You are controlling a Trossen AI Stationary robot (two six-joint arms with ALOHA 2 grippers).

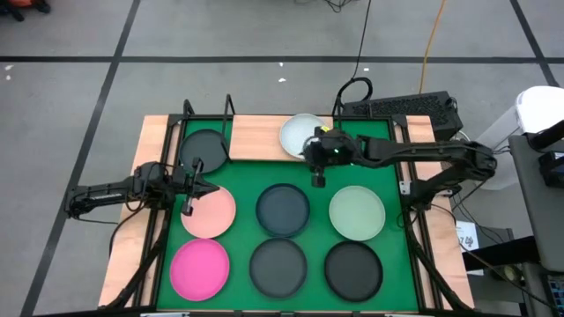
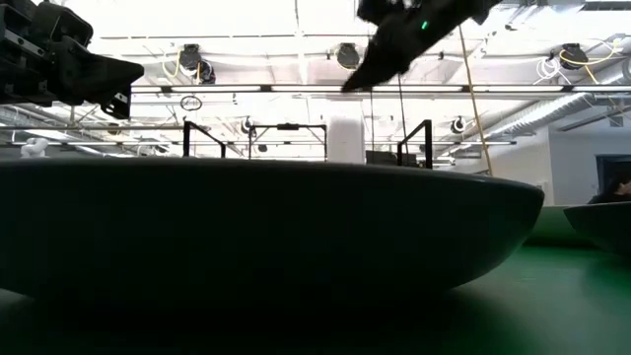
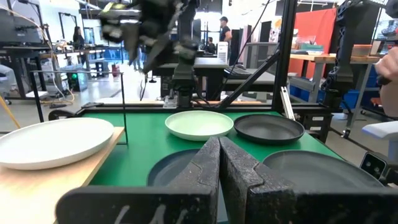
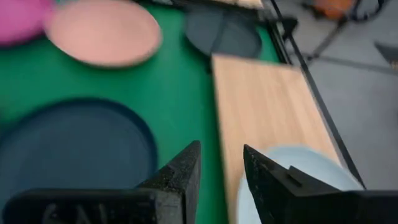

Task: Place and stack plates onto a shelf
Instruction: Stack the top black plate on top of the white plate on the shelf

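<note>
White plate (image 1: 300, 133) lies on the shelf (image 1: 256, 139), right pincer (image 1: 318, 180) slightly spread and empty just beside it, left pincer (image 1: 188, 210) pressed together over the pale pink plate (image 1: 211, 214); judged between placements, next needs spreading to grip a plate rim.

White plate (image 1: 300, 132) on shelf (image 1: 260, 138)

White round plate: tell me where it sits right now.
In the high view the white round plate lies on the light-wood shelf board, at its right end, with the right gripper just beside it.
</note>
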